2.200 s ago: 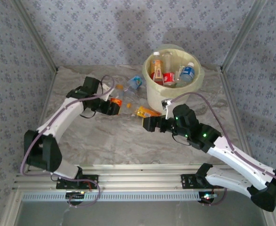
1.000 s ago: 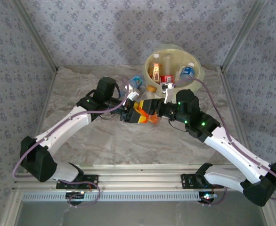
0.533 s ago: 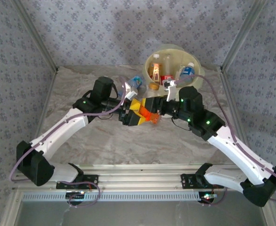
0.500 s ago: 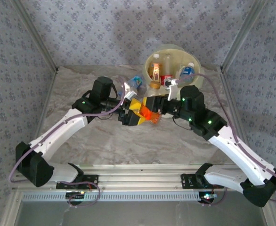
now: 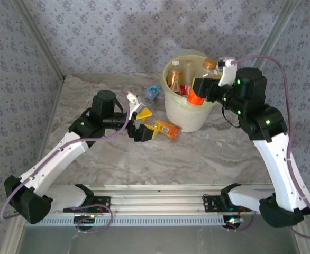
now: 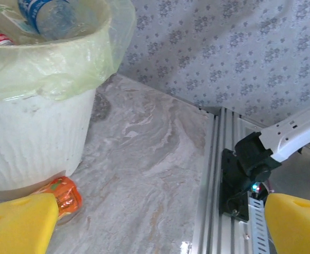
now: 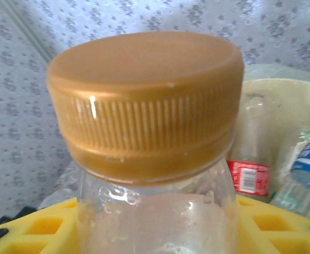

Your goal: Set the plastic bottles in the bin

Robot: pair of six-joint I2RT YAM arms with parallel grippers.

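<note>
Here the right gripper (image 5: 201, 88) was pressed on a clear plastic bottle with a gold screw cap and an orange label (image 7: 144, 106), holding it above the opening of the round white bin with the pale yellow-green bag liner (image 5: 182, 117), toward the right side. In my judgement the step in hand was the drop. To do it well, the bottle should come a little more toward the middle before the fingers part, because near the rim it could catch on the folded bag or fall outside. Several bottles lay inside already, but open room remained above them.

The left gripper (image 5: 144, 123) was over the marble-patterned table (image 5: 107, 159), its yellow fingers (image 6: 17, 222) spread wide with nothing between them. A crushed orange-labelled bottle (image 5: 166, 129) lay just beside it, close against the foot of the bin, so a finger would have little space on that side. A small blue-labelled bottle (image 5: 152, 92) lay left of the bin, with free table around it.
</note>
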